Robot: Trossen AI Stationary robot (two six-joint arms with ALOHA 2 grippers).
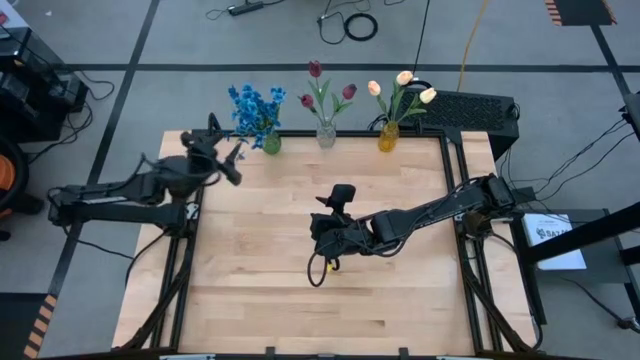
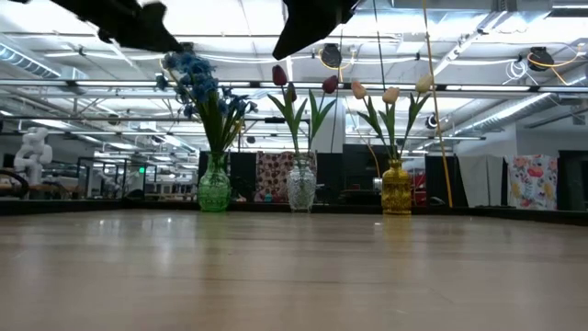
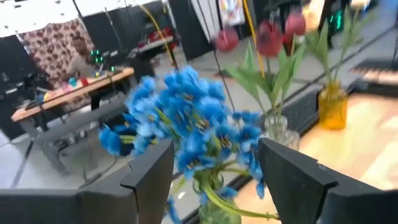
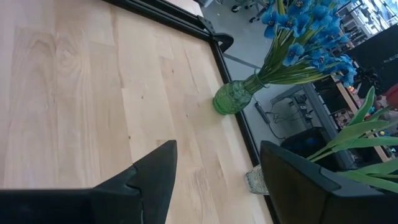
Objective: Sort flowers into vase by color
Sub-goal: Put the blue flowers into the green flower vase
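Observation:
Three vases stand in a row along the table's far edge. The green vase [image 1: 271, 144] holds blue flowers [image 1: 255, 108], the clear vase [image 1: 326, 135] holds dark red tulips [image 1: 325, 90], and the yellow vase [image 1: 388, 137] holds cream tulips [image 1: 400, 88]. My left gripper [image 1: 238, 150] hangs open just left of the blue bunch. In its wrist view the blue flowers [image 3: 193, 118] fill the space beyond the left gripper [image 3: 214, 162]; I see no touch. My right gripper [image 1: 342, 192] is open over the table's middle, and past the right gripper [image 4: 217, 155] the green vase [image 4: 233, 98] shows.
Bare wooden tabletop [image 1: 260, 260] spreads between the arms and the near edge. A black frame rim [image 1: 350, 133] runs along the far edge behind the vases. A black perforated panel [image 1: 470, 108] lies beyond the far right corner. Cables lie on the floor around the table.

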